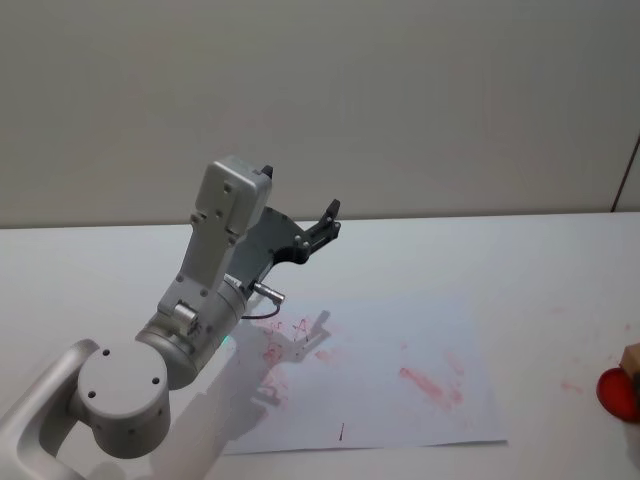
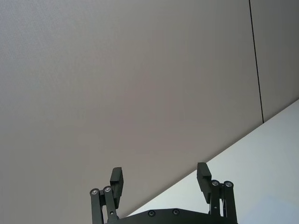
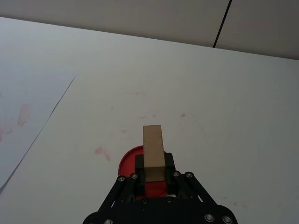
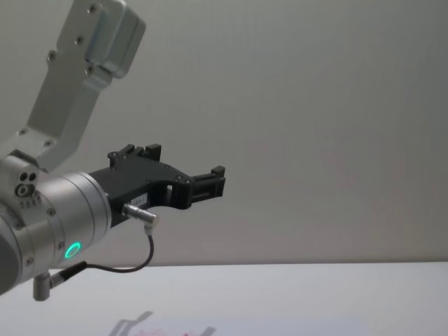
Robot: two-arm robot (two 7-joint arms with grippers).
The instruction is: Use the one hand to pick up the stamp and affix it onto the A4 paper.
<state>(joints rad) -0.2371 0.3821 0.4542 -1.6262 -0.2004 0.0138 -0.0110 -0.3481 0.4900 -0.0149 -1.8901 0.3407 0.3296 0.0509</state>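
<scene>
- The right gripper (image 3: 154,175) had its jaws clenched on the stamp (image 3: 153,150), which stood upright just above a red ink pad (image 3: 128,161) on the white counter (image 3: 210,102).
- The A4 paper (image 1: 400,375), smeared with red marks, lay well apart from the pad.
- The left gripper (image 2: 161,179) hung raised above the paper's left part, jaws released and empty.
</scene>
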